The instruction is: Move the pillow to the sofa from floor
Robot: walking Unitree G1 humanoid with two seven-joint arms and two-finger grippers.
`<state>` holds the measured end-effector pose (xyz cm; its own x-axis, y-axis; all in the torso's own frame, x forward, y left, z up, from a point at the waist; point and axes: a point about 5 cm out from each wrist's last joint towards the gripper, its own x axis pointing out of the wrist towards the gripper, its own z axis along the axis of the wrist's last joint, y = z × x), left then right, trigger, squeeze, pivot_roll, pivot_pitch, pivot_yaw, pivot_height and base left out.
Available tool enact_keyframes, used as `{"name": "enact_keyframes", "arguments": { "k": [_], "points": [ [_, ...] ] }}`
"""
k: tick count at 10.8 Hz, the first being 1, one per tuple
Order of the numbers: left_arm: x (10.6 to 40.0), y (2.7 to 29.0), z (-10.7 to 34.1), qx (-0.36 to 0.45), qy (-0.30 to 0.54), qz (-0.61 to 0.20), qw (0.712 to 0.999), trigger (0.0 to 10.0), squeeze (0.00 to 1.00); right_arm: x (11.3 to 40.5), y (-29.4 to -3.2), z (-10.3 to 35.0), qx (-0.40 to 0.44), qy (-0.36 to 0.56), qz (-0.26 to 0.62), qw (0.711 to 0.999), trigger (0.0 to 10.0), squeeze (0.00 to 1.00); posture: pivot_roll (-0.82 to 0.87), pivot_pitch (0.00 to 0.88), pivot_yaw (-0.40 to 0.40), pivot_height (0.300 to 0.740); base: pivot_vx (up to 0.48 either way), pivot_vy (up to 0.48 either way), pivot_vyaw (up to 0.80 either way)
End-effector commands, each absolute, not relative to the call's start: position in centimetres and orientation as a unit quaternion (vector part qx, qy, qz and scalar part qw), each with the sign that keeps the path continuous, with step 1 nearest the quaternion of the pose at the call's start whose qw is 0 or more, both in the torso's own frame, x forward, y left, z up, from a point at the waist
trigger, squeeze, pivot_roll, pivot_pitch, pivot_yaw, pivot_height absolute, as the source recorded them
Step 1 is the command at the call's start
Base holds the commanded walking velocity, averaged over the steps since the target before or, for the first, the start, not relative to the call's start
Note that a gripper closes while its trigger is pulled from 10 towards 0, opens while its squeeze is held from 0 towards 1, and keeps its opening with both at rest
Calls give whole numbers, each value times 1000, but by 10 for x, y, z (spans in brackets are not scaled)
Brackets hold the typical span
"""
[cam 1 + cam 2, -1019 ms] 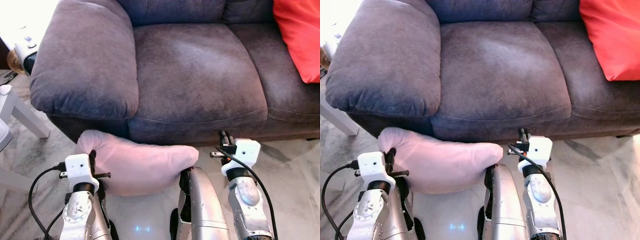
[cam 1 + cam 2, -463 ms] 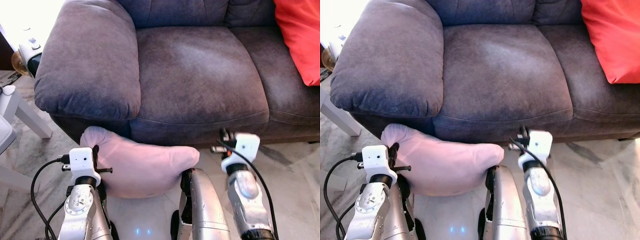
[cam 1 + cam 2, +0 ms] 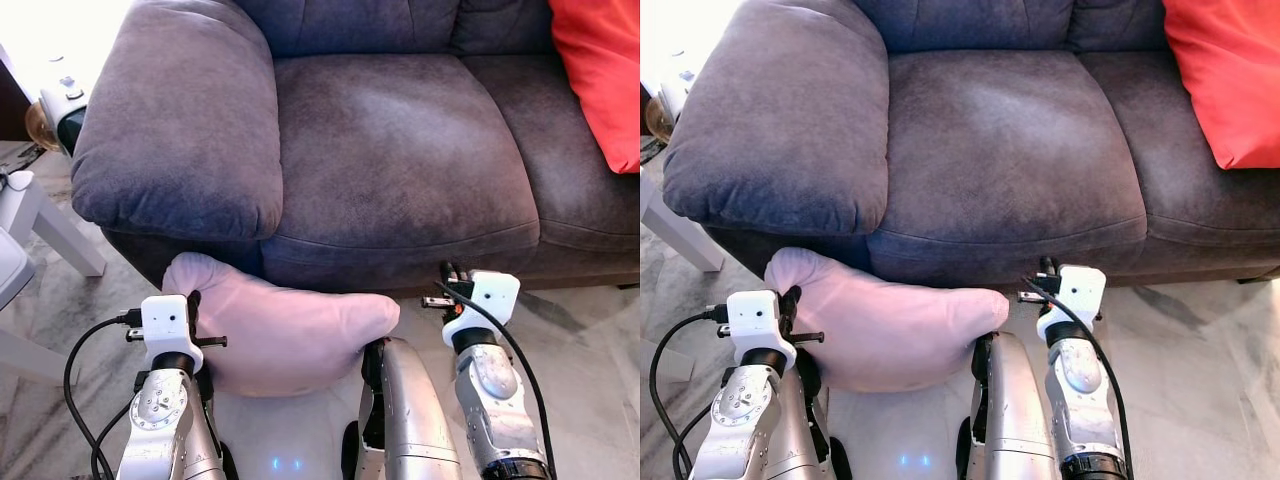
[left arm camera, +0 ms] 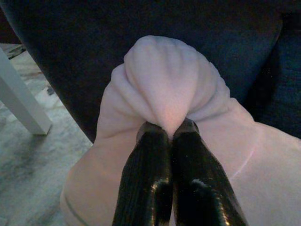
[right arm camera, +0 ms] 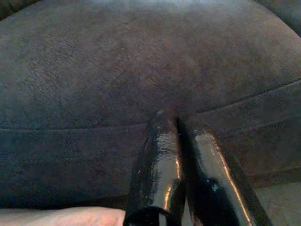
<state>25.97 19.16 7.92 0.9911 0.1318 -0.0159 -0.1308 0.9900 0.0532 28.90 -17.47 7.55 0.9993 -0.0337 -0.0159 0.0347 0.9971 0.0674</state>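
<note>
A dark grey sofa (image 3: 390,130) carries a red cushion (image 3: 598,70) at its right end. The pale pink pillow (image 3: 290,330) lies on the marble floor (image 3: 590,340), pressed against the sofa's front below the armrest. The left gripper (image 4: 168,134) pinches a fold of the pillow's corner. The right gripper (image 5: 174,123), fingers together, points at the seat front.

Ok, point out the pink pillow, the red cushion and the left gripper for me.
pink pillow (image 3: 290,335): left eye view, middle of its upper face.
red cushion (image 3: 1230,70): right eye view, centre of its visible part.
left gripper (image 4: 168,133): left wrist view, fingertips pinching a pillow fold.
</note>
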Motion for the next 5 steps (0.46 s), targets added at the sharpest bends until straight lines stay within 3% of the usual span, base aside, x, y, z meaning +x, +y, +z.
{"name": "enact_keyframes", "arguments": {
  "k": [1, 3, 5],
  "points": [
    [267, 192, 107, 28, -56, 66, 996, 10000, 0, 288, -178, 77, 30, 2, -20, 999, 10000, 0, 94, 111, -73, 507, 0, 0, 0],
    [267, 191, 106, 26, -58, 64, 996, 10000, 0, 288, -176, 76, 35, 6, -18, 999, 10000, 0, 96, 108, -74, 537, 0, 0, 0],
    [267, 191, 106, 25, -58, 63, 996, 10000, 0, 289, -175, 76, 35, 7, -14, 999, 10000, 0, 93, 109, -74, 537, 0, 0, 0]
  ]
}}
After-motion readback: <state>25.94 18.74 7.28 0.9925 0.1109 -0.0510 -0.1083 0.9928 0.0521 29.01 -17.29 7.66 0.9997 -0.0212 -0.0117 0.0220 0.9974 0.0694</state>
